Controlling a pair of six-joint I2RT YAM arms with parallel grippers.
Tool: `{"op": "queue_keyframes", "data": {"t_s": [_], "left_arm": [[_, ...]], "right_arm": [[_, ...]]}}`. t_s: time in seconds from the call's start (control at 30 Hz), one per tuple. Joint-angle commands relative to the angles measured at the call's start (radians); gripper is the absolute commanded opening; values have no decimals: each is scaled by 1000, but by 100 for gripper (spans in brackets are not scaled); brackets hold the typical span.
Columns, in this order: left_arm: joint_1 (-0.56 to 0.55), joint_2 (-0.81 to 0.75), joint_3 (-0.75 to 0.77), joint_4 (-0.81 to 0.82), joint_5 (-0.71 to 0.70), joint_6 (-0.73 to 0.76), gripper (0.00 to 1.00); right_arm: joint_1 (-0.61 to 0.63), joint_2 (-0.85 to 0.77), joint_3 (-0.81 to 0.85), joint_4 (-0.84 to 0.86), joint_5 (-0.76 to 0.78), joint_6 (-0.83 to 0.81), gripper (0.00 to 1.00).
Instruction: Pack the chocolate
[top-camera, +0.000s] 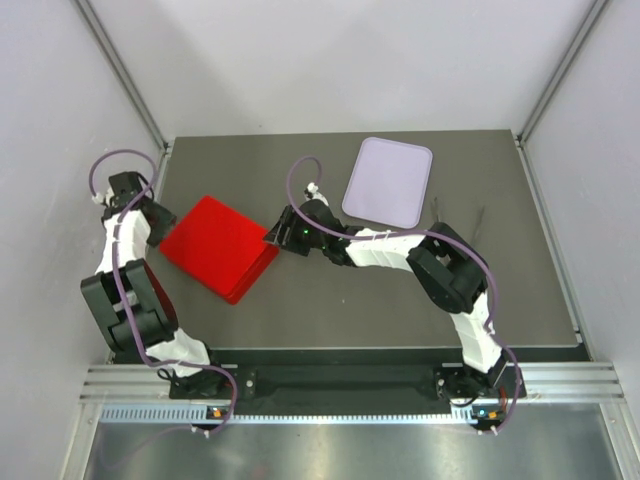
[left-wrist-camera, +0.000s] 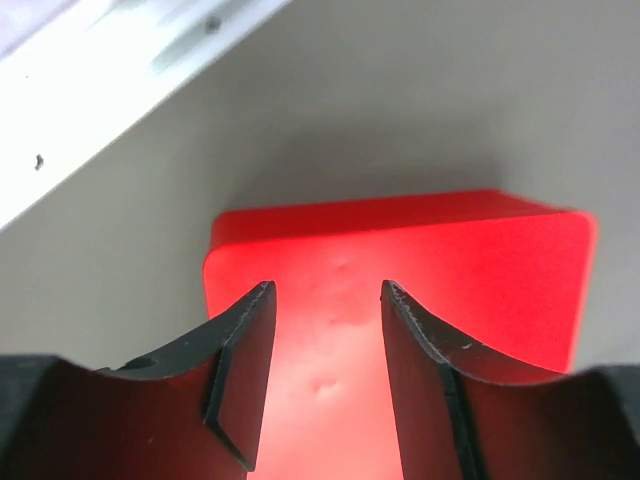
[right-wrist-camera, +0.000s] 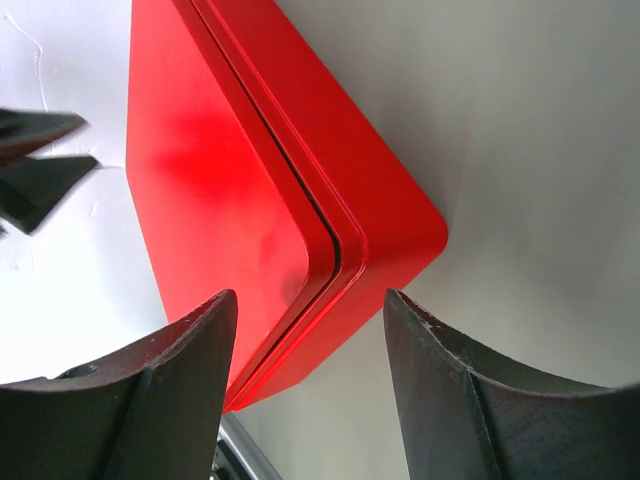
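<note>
No chocolate shows in any view. A red square box (top-camera: 218, 247) lies on the table with its lid on; the seam between lid and base shows in the right wrist view. My left gripper (top-camera: 160, 222) is at the box's left edge, open, its fingers over the red top (left-wrist-camera: 420, 270) and holding nothing (left-wrist-camera: 328, 300). My right gripper (top-camera: 275, 235) is at the box's right corner. It is open (right-wrist-camera: 310, 310), with the corner of the box (right-wrist-camera: 260, 180) reaching in between its fingers, which do not touch it.
A flat lavender tray (top-camera: 388, 180) lies at the back of the dark table, behind the right arm. A metal frame rail (left-wrist-camera: 120, 70) runs along the table's left edge, close to the left gripper. The left gripper's fingers (right-wrist-camera: 40, 165) show past the box.
</note>
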Motion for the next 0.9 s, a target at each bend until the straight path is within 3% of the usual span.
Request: {"op": "queue_keyframes", "data": {"t_s": [0.0, 0.17, 0.7, 0.77, 0.8, 0.87], "left_arm": [[-15, 2, -67, 21, 22, -19, 50], [-46, -1, -147, 61, 60, -47, 45], [-67, -92, -247, 62, 102, -57, 42], [-75, -113, -264, 65, 134, -65, 42], [-76, -119, -280, 68, 151, -71, 42], [-82, -142, -291, 68, 197, -80, 42]], "right_arm": [[12, -40, 15, 28, 25, 7, 60], [11, -40, 21, 27, 27, -9, 57], [23, 0, 35, 11, 41, 13, 52], [23, 21, 27, 11, 42, 23, 48], [23, 27, 22, 5, 65, 27, 39], [21, 47, 9, -4, 76, 36, 32]]}}
